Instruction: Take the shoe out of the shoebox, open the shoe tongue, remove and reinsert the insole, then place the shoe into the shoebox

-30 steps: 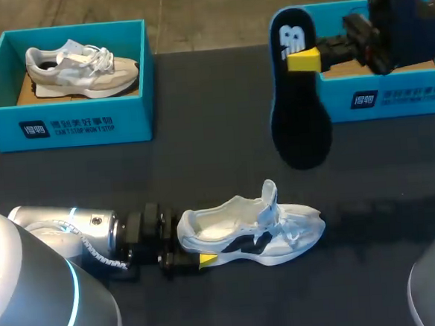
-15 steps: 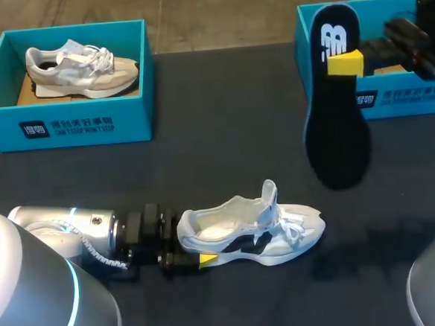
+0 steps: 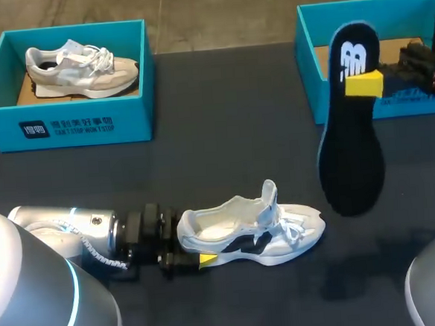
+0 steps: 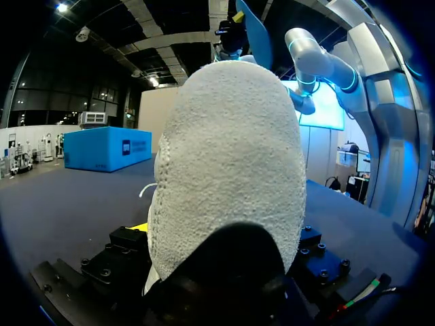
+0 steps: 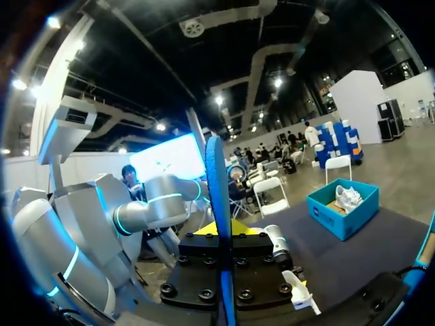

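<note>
Left end effector (image 3: 202,259): clamped on the white shoe (image 3: 248,228) at its heel; the shoe lies ahead of it on the bench (image 3: 217,155).
Right end effector (image 3: 365,85): clamped on the dark insole (image 3: 352,161), which hangs below it.

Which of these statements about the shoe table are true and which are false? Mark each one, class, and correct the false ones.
1. The right arm's jaws hold the insole up above the table. True.
2. The insole is white all over. False: it is black, with a white mark near its held end.
3. The left shoebox holds a grey shoe. True.
4. The white shoe lies in the left shoebox too. False: it stands on the table, its heel at the left arm's jaws.
</note>
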Available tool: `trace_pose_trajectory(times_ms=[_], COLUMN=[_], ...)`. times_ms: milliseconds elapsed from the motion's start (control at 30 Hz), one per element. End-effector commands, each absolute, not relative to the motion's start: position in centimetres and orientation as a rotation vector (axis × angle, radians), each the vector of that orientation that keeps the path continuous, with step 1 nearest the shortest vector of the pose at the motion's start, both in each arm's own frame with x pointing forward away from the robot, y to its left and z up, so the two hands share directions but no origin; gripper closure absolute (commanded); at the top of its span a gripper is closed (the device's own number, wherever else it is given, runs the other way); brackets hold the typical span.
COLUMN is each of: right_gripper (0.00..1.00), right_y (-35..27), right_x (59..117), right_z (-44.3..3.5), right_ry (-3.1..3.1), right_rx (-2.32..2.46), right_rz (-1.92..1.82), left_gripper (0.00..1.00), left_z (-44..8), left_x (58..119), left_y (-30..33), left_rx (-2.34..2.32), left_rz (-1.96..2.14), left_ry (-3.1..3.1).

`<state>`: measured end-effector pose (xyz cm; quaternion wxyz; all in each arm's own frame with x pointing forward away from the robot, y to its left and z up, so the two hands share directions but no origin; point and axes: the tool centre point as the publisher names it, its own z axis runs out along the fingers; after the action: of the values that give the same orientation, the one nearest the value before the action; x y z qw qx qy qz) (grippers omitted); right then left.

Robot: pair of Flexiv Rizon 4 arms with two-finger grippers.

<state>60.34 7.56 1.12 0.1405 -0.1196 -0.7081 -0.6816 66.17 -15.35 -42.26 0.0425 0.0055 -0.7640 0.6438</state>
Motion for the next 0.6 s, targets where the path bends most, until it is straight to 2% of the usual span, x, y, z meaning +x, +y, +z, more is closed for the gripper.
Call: trace_pose_trajectory(times_ms=[33,367,400,433,467,500,600], right_gripper=[1.0,1.0,1.0,1.0,1.0,1.0,1.0], right_y=[7.87,7.87,7.87,7.87,7.87,7.87,7.87], right_x=[60.29,60.29,60.29,60.29,60.29,60.29,60.29], right_z=[0.17,0.17,0.17,0.17,0.17,0.17,0.17], right_ry=[-2.025,-2.025,-2.025,-2.025,-2.025,-2.025,-2.025], right_rx=[-0.397,-0.397,-0.397,-0.397,-0.397,-0.397,-0.397], right_rz=[-1.977,-1.977,-1.977,-1.977,-1.977,-1.977,-1.977], left_gripper=[1.0,1.0,0.97,0.8,0.16,0.0,0.0], left_z=[-42.26,-42.22,-42.14,-42.11,-42.07,-42.02,-41.88], left_x=[66.09,66.03,66.0,66.0,65.95,65.92,65.88], left_y=[-15.32,-15.25,-15.19,-15.14,-15.05,-14.98,-14.82], left_rx=[0.017,-0.004,0.0,-0.002,-0.006,-0.009,-0.016], left_rz=[1.971,1.969,1.971,1.97,1.969,1.968,1.972], left_ry=[-2.337,-2.342,-2.333,-2.332,-2.333,-2.329,-2.33])
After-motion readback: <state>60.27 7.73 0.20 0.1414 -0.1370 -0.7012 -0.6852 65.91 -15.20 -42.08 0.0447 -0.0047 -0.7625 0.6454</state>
